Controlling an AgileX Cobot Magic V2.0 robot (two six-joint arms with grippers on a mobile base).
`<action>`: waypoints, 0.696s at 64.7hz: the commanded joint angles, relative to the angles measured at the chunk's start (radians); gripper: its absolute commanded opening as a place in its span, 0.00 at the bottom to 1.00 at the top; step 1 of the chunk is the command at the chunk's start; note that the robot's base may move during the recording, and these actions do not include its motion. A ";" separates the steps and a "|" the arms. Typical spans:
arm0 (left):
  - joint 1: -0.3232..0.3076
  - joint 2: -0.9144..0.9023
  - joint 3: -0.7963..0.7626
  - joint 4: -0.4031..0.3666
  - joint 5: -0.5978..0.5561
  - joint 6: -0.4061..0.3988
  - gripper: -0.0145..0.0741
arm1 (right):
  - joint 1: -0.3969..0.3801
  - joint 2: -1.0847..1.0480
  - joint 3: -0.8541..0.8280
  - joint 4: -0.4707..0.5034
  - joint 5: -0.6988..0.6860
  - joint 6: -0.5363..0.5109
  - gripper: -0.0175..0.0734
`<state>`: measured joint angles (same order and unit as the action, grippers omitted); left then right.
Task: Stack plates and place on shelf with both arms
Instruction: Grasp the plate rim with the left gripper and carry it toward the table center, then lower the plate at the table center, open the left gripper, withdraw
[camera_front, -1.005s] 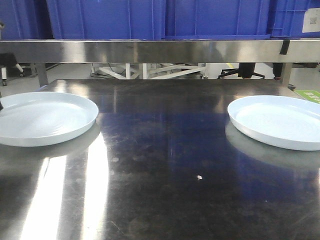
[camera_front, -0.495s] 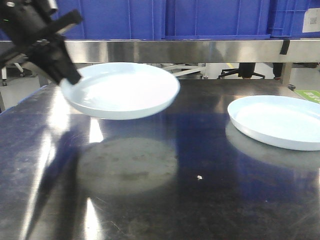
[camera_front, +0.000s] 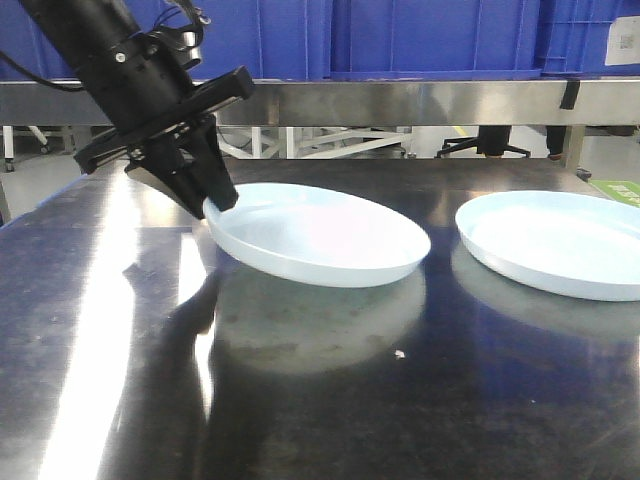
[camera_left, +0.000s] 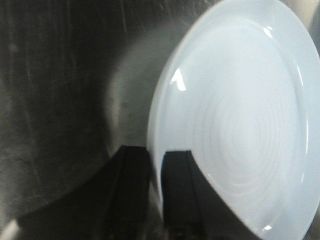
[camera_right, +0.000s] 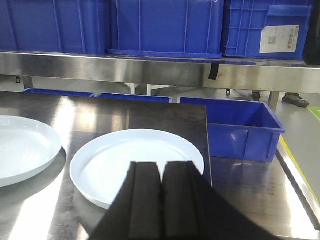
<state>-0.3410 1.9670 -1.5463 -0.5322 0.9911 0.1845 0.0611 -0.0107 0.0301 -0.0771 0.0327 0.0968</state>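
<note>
In the front view my left gripper (camera_front: 215, 200) is shut on the left rim of one pale plate (camera_front: 325, 235). It holds the plate tilted just above the middle of the dark steel table (camera_front: 330, 400). The left wrist view shows one finger (camera_left: 131, 175) under the rim and the other inside the plate (camera_left: 240, 115). The second plate (camera_front: 560, 240) lies flat at the right. My right gripper (camera_right: 161, 167) is held level, shut and empty, short of that plate (camera_right: 120, 155). The held plate (camera_right: 20, 147) shows at the left of the right wrist view.
A steel shelf (camera_front: 400, 100) runs across the back above the table, loaded with blue crates (camera_front: 430, 35). More blue bins (camera_right: 240, 130) stand low behind and to the right of the table. The table's right edge (camera_right: 207, 150) passes close to the second plate.
The left plate, lying at the table's left a second ago, was lifted by my left gripper. It has been carried right and lowered toward the middle. The right plate has not moved.
</note>
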 joint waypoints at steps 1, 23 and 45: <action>-0.020 -0.063 -0.034 -0.029 -0.005 -0.009 0.52 | -0.003 -0.019 0.000 -0.009 -0.094 0.002 0.25; -0.048 -0.232 0.157 0.212 -0.151 -0.005 0.53 | -0.003 -0.019 0.000 -0.009 -0.094 0.002 0.25; -0.041 -0.638 0.654 0.305 -0.718 -0.005 0.45 | -0.003 -0.019 0.000 -0.009 -0.094 0.002 0.25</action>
<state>-0.3813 1.4491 -0.9560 -0.2280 0.4449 0.1839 0.0611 -0.0107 0.0301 -0.0771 0.0327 0.0968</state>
